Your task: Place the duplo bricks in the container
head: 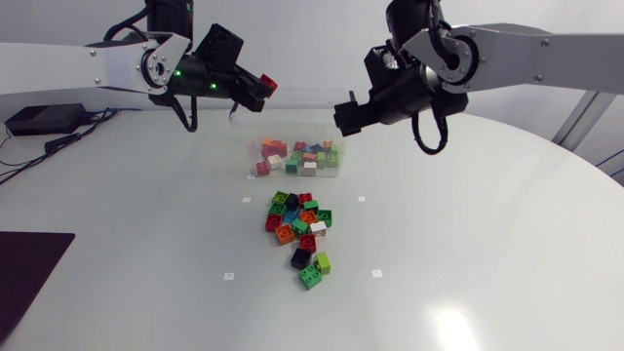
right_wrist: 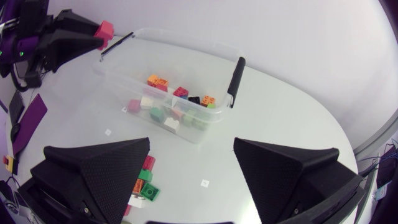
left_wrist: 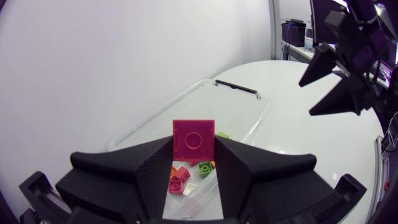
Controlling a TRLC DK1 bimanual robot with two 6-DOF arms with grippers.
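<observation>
Nearest on the white table (head: 468, 253) lies a tight heap of loose bricks (head: 300, 232), green, red, orange, black and white, waiting to be moved and well apart from either arm. Just beyond them stands the clear container (right_wrist: 180, 42), its black handles at the two ends, with a layer of stowed bricks (head: 297, 156) already spread over its floor, so the task looks partly done. Above the container's far left corner hangs the left gripper (left_wrist: 193, 155), its fingers pressed from both sides on a red brick (left_wrist: 193, 141), held stud face out over the open box, a position that seems meant for letting the brick fall inside. To the right, above the far right end of the container, the right gripper (head: 343, 115) hangs with its fingers spread wide and nothing between them, probably ready to go down for another brick from the heap.
</observation>
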